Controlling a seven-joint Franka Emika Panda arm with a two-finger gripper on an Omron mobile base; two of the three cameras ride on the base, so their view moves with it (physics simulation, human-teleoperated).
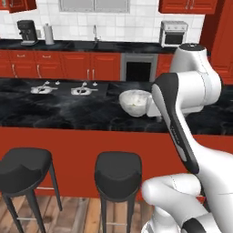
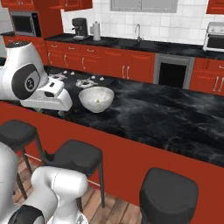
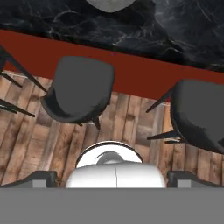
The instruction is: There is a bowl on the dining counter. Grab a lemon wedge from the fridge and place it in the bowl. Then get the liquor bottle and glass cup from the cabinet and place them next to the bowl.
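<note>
Left base view: I'm parked at the dining counter (image 1: 68, 111), stools (image 1: 117, 175) along its red front, wall counter with sink (image 1: 98, 44) behind. Bowl (image 1: 135, 102) sits toward the counter's near edge; right base view shows a lemon wedge (image 2: 98, 101) inside it. Hand view looks down on stools and wood floor (image 3: 127, 127). Gripper (image 3: 112, 177) fingertips stand wide apart, holding nothing.

bowl (image 1: 134, 102) on dining counter (image 1: 68, 113), stools (image 1: 117, 175)
</note>
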